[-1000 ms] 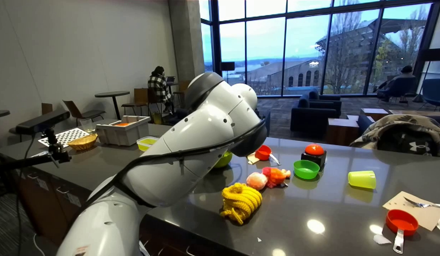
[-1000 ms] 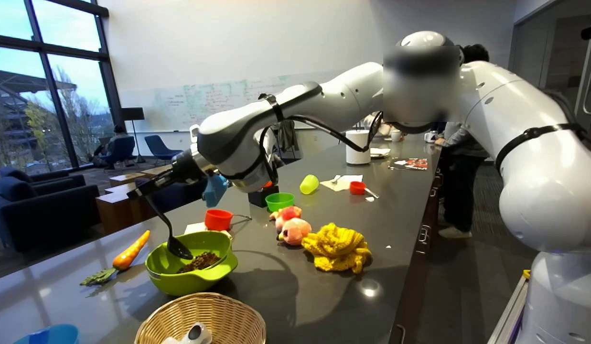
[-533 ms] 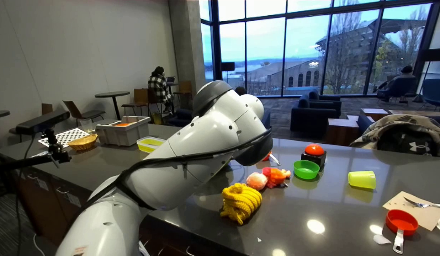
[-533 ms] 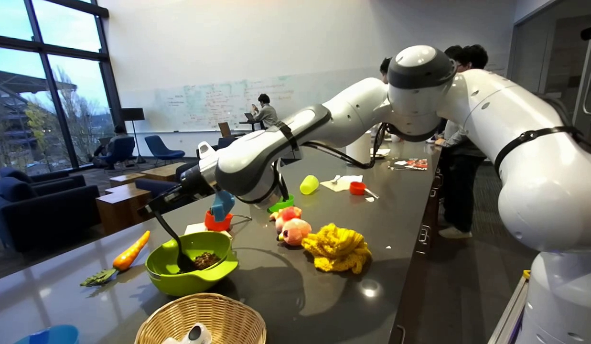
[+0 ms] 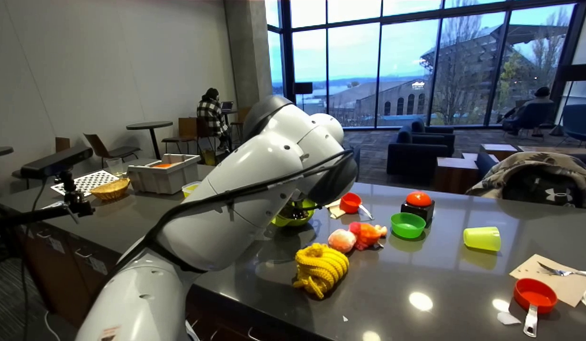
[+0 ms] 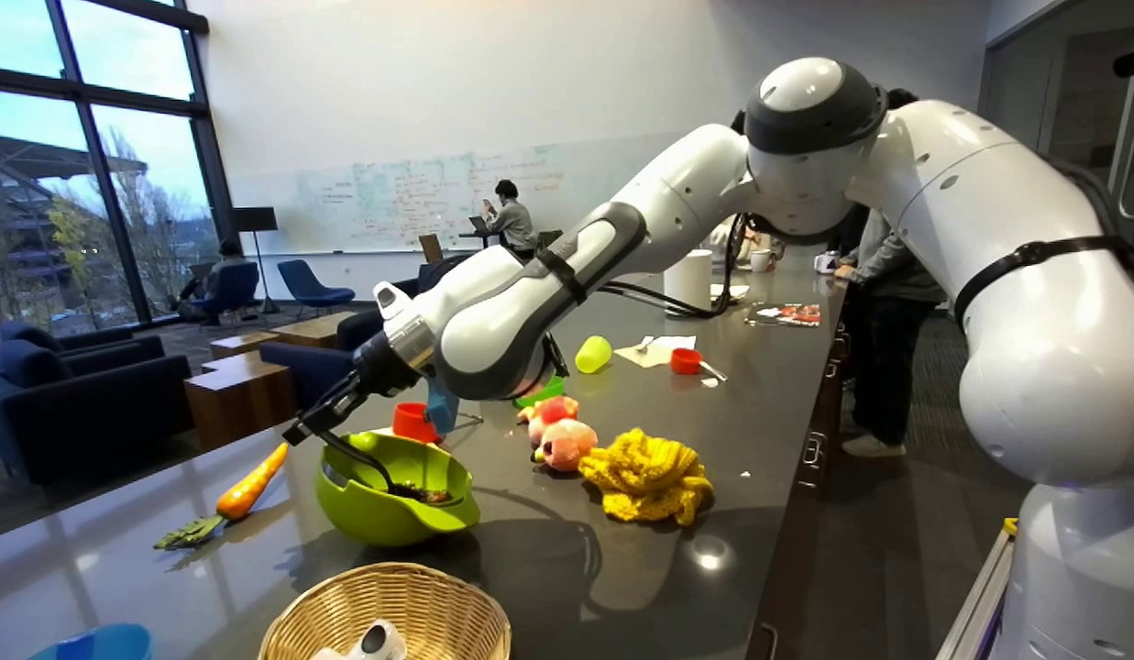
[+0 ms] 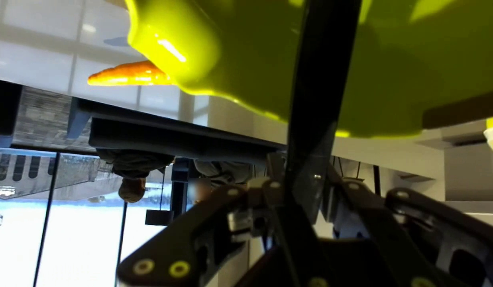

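Left to right in an exterior view: glossy, tapering carrot (image 6: 247, 488), black gripper (image 6: 298, 432) with jaws clamped round the slim, smooth handle of a black spoon (image 7: 324, 83) reaching into a rounded, shiny green bowl (image 6: 374, 513) of coarse brown bits (image 6: 430, 496), then red cup (image 6: 413, 422), fuzzy plush toy (image 6: 565, 444) and chunky-knit yellow cloth (image 6: 646, 477). Different from half a second ago: a lower place for the gripper, a flatter slant to the spoon, and a rightward shift of the bowl.
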Available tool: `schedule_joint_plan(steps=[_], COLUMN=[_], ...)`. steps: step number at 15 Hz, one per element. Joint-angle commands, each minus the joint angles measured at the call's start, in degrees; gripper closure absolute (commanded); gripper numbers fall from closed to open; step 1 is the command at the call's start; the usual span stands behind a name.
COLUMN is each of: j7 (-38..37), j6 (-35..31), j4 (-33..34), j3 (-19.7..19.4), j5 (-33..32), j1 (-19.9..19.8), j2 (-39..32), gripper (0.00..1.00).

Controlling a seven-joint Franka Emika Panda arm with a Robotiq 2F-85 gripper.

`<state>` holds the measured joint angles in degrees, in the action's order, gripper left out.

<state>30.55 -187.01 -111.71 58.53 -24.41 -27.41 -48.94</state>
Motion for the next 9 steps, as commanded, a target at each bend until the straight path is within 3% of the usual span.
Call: schedule_joint_plan(steps=[1,9], j7=[-0.46,1.50], j6=[4.93,21.07], j4=[-3.38,-4.19], j3=[-2.72,-2.98], j5=[-0.82,-3.22], j1=[1.29,3.87], j2=[9.26,17.82], gripper=[0.94,0.94])
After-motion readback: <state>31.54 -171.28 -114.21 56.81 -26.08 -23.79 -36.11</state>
